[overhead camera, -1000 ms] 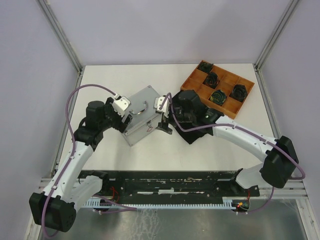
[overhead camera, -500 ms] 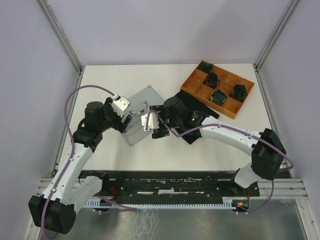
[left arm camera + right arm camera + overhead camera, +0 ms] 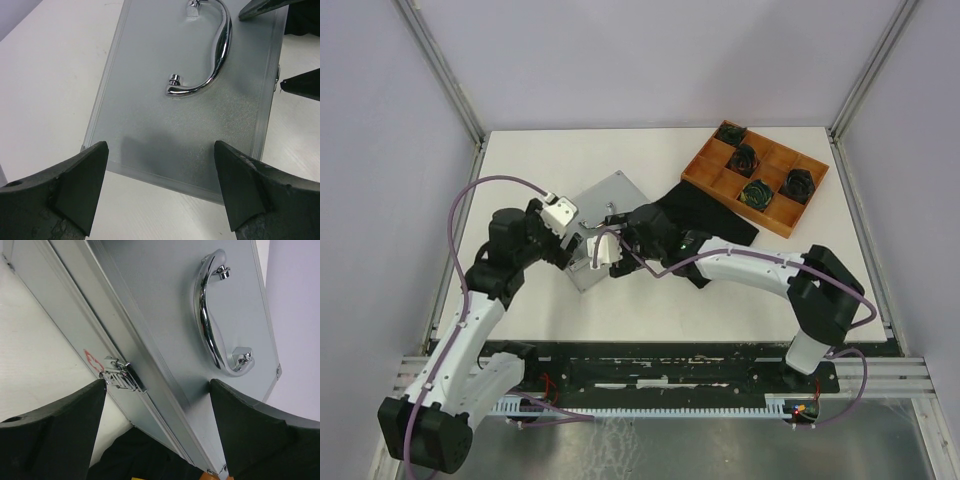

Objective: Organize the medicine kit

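Right fingers (image 3: 60,425), apart like the left fingers (image 3: 75,185), have swung across to the closed silver-grey rectangular metal case (image 3: 612,195), readying its opening

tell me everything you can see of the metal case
The case is a silver-grey rectangular metal box with ribbed edges. Its lid is shut, with a curved chrome handle on top. The front carries a small latch and a red-and-white sticker. It lies flat on the white table, skewed to the table's edges. The open left gripper and right gripper straddle it; contact cannot be told.
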Motion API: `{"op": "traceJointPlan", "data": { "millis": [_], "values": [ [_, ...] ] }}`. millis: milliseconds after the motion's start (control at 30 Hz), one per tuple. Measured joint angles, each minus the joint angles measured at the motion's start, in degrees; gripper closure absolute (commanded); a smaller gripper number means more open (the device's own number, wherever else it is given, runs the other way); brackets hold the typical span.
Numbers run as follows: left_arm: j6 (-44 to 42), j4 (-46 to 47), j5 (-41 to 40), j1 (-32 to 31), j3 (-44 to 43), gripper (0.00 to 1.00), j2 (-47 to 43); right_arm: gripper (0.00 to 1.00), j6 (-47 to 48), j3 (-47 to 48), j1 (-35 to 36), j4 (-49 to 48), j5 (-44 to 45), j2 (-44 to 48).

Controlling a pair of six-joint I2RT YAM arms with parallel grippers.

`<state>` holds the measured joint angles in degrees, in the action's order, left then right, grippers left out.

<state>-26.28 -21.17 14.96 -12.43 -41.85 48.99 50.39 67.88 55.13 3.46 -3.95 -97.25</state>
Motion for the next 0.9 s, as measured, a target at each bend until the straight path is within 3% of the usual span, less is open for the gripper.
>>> {"op": "traceJointPlan", "data": {
  "millis": [267,367,567,667,900],
  "values": [
    [0.3,0.3,-1.4,1.1,0.6,0.07,-1.7,0.10,-0.6,-3.6,0.4,-9.0,3.1,-0.9],
    [0.3,0.3,-1.4,1.1,0.7,0.07,-1.8,0.10,0.5,-7.5,0.7,-16.5,3.8,-0.9],
    [0.5,0.3,-1.6,1.3,1.0,0.05,-2.4,0.03,1.7,-10.4,0.7,-21.2,4.1,-0.6],
    [1.4,0.4,-2.9,1.5,1.0,0.02,-2.8,0.00,0.9,-10.7,0.4,-19.0,4.0,0.9],
    [4.2,3.6,-10.3,1.9,1.0,0.00,-2.3,0.00,-7.6,-10.5,-2.4,-3.5,4.3,10.7]
  ]
}}
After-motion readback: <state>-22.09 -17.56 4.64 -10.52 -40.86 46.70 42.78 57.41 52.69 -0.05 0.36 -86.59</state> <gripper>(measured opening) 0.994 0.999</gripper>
